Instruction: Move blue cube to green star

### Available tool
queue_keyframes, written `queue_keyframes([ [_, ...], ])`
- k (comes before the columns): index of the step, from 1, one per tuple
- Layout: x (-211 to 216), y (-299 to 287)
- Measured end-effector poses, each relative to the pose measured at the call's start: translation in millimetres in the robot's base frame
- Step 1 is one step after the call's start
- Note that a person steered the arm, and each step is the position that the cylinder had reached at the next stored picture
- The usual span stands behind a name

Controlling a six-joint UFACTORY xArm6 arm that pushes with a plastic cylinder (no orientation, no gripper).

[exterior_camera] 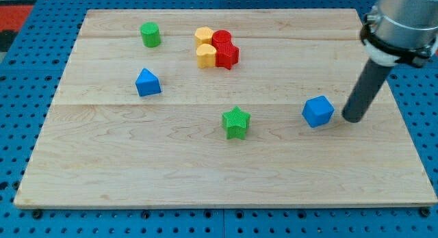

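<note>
The blue cube [318, 111] lies on the wooden board at the view's right of centre. The green star [236, 122] lies near the board's middle, to the view's left of the cube with a wide gap between them. My tip [352, 119] rests on the board just to the view's right of the blue cube, a small gap apart from it. The dark rod rises from the tip toward the view's top right.
A blue triangular block [147, 83] lies at the view's left. A green cylinder [150, 35] sits near the view's top left. Two yellow blocks [204, 46] and two red blocks [225, 48] cluster at the view's top centre. The board's right edge [410, 135] is near the tip.
</note>
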State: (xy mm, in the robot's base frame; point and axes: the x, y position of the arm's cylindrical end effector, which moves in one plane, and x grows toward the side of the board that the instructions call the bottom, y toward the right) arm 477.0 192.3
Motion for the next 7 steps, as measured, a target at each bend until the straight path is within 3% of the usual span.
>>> queue_keyframes([
  [1,-7,-63],
  [2,-5,-48],
  [3,-30,9],
  [4,-69,-4],
  [5,-63,-69],
  [7,-27,-109],
])
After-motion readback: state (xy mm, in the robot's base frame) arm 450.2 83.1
